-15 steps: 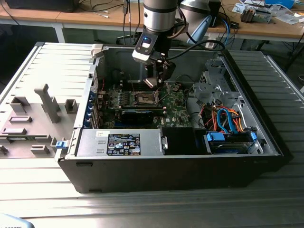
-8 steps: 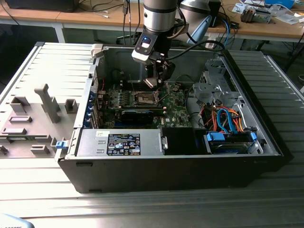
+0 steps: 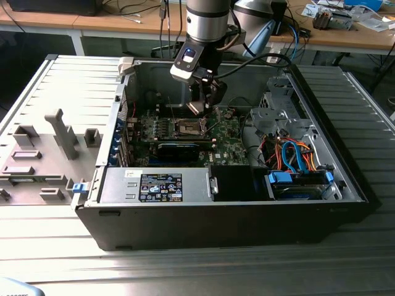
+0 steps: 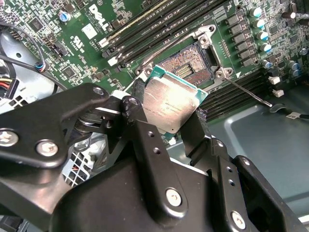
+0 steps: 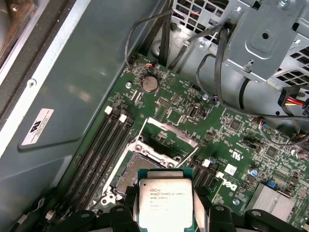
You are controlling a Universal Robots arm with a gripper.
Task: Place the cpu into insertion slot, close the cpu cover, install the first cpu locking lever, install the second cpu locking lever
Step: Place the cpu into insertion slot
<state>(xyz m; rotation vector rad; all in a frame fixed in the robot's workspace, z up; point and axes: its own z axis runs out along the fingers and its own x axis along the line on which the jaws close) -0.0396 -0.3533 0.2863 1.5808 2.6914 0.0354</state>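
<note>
One faintly lettered cpu (image 5: pixel 165 200) in the claw (image 5: pixel 165 215), above open socket (image 5: pixel 128 175)

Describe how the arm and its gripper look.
The arm is a silver-grey cylinder; a pale module with a blue light sits at its wrist. The gripper is matte black, with linked bars joined by silver screws. A black cable loops off.

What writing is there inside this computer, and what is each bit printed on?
cpu top: faint engraved lines, too small to read.
White sticker on the case wall: too small to read.
Black label on the silver box: too small to read.
Motherboard: a white maker's logo and tiny markings, not quoted.
</note>
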